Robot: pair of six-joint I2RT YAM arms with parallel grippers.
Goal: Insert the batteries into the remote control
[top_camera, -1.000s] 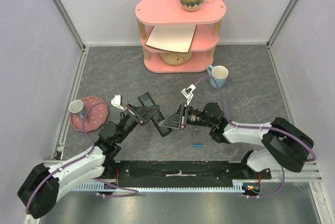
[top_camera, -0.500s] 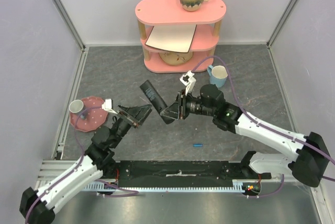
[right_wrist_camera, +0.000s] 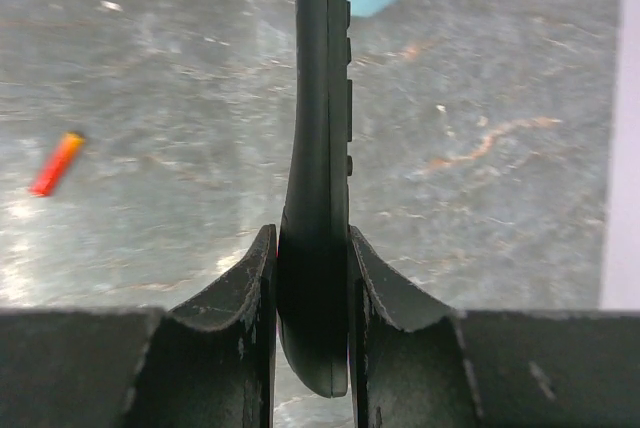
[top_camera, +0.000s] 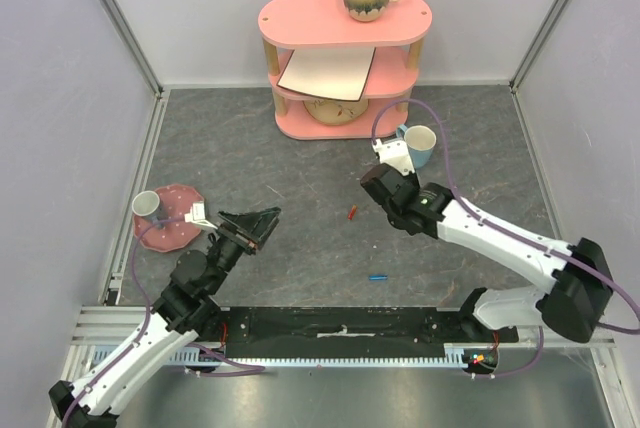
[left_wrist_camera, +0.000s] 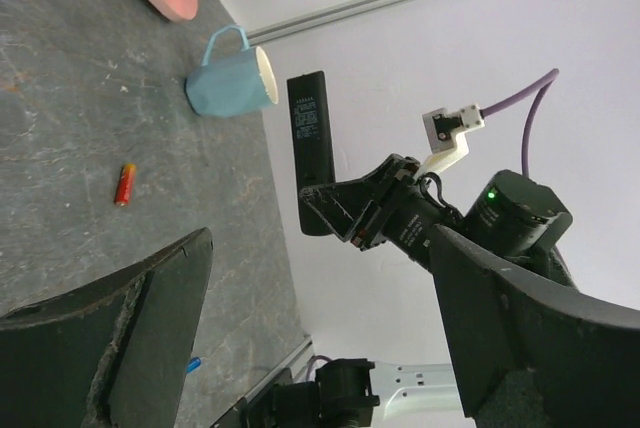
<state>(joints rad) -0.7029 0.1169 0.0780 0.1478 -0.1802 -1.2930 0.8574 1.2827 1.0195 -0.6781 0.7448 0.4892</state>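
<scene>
Remote control (right_wrist_camera: 320,178): raised off the counter (top_camera: 250,148), gripped by one end between the closed fingers of the right gripper (right_wrist_camera: 312,248).
Left gripper (top_camera: 250,215): spread wide, empty.
Red battery (top_camera: 351,213): loose on the counter between the arms.

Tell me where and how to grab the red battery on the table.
Grip the red battery at its middle, straight down from above. It lies flat on the table, clear of other things, so only its long round sides offer purchase; close the jaws across its width. Probably use the open left gripper; the right gripper holds the remote control.
</scene>
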